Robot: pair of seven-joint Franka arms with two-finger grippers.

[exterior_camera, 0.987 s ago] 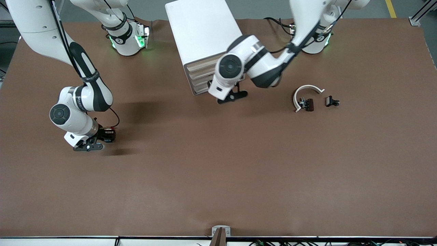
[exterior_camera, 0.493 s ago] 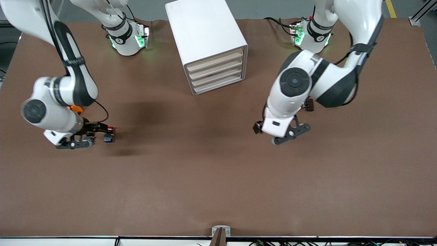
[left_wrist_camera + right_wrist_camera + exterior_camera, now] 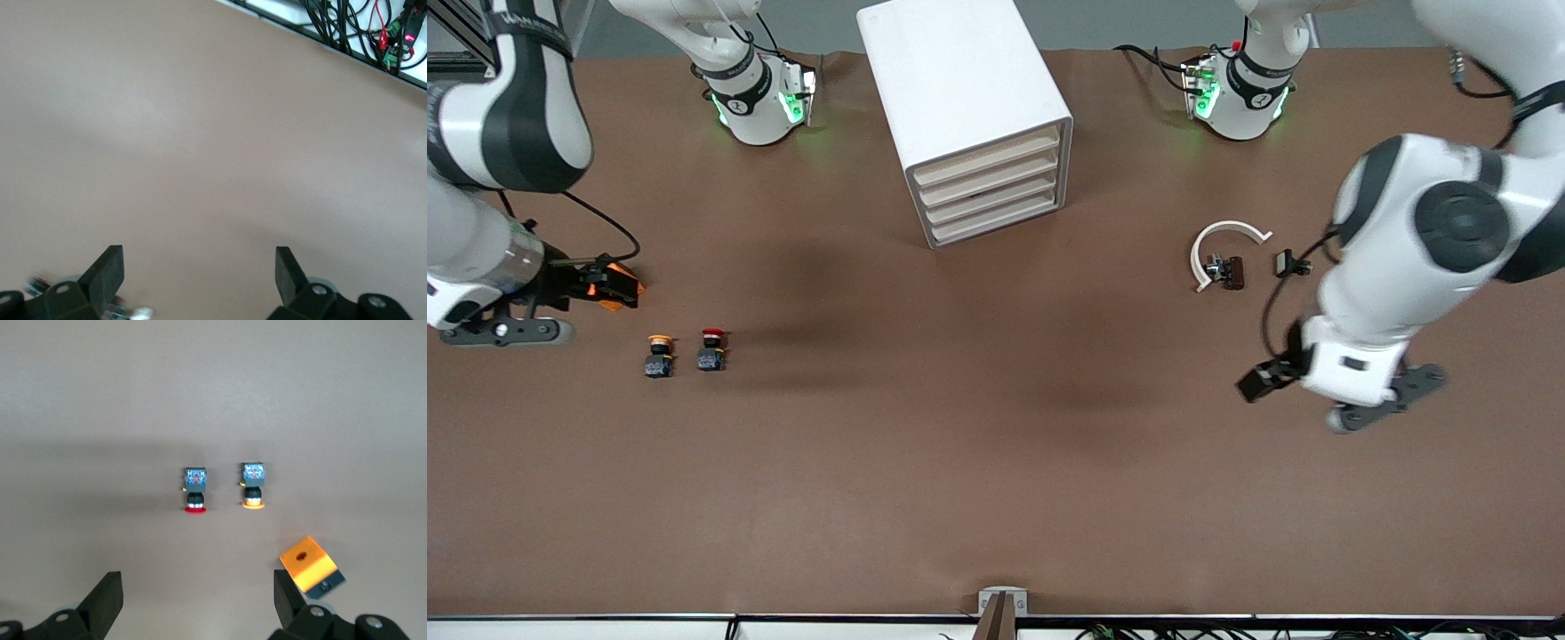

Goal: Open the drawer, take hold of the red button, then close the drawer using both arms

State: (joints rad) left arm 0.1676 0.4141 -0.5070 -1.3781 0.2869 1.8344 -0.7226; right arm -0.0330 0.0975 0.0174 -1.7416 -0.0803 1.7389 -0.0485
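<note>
The white cabinet (image 3: 960, 80) stands at the table's robot side, all four cream drawer fronts (image 3: 990, 188) shut. The red-capped button (image 3: 712, 348) stands on the table toward the right arm's end, beside a like yellow-capped button (image 3: 659, 354). The right wrist view shows the red button (image 3: 195, 493), the yellow one (image 3: 252, 487) and an orange cube (image 3: 310, 565). My right gripper (image 3: 498, 332) (image 3: 195, 587) is open and empty, up over the table near the orange cube (image 3: 618, 286). My left gripper (image 3: 1383, 411) (image 3: 199, 263) is open and empty over bare table at the left arm's end.
A white curved piece (image 3: 1227, 236) and two small black parts (image 3: 1227, 271) (image 3: 1291, 264) lie between the cabinet and the left arm's end. Cables (image 3: 347, 27) run along the table edge in the left wrist view.
The left arm has swung from the cabinet's drawer fronts out to its end of the table. The right gripper has drawn away from the red button, which stays on the table.
</note>
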